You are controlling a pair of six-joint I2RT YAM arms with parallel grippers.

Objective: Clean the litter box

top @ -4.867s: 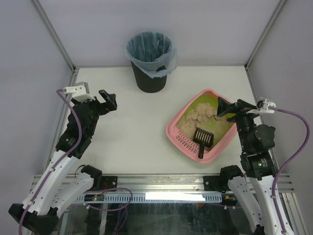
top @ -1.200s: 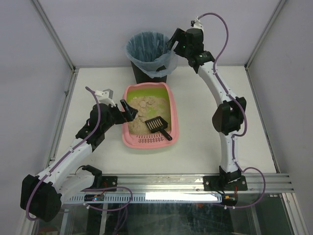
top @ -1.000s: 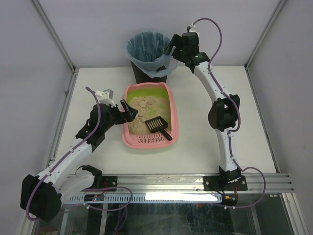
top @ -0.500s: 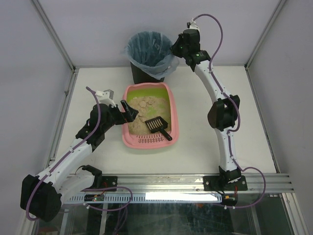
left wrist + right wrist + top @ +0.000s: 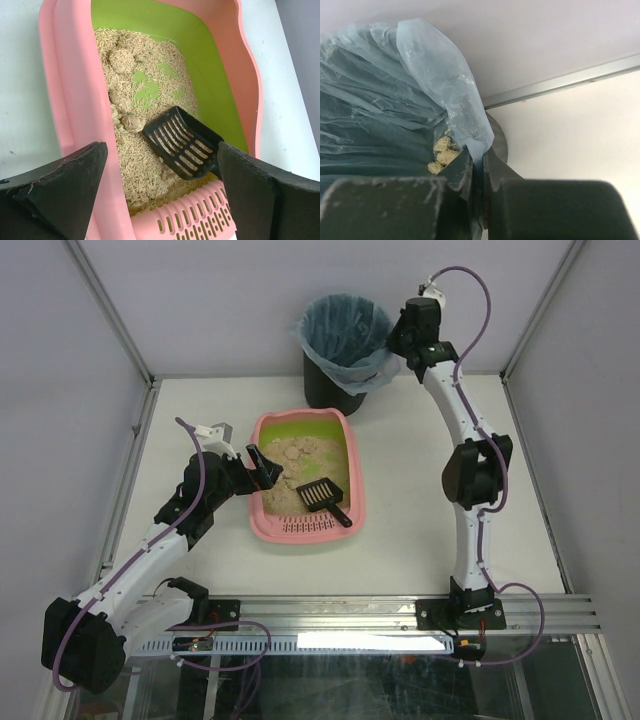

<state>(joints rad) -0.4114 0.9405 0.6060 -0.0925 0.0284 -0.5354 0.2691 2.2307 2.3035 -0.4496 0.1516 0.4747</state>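
Note:
The pink litter box (image 5: 357,490) with green lining sits mid-table, holding beige litter and clumps (image 5: 125,120). A black slotted scoop (image 5: 318,495) lies in it near the grille end (image 5: 200,215). My left gripper (image 5: 262,468) hangs open at the box's left rim, holding nothing; its fingers frame the scoop (image 5: 182,145) in the left wrist view. My right gripper (image 5: 392,340) is shut on the blue bag (image 5: 455,100) at the rim of the black bin (image 5: 340,395). Litter clumps (image 5: 442,150) lie inside the bin beside the shut right gripper (image 5: 479,152).
The bin stands at the back of the table, just behind the box's far right corner. Metal frame posts and grey walls enclose the table on three sides. A rail (image 5: 330,615) runs along the near edge.
The right gripper closed on the bin's bag rim, then the bin shifted to the right with it. The left arm, litter box and scoop have also moved.

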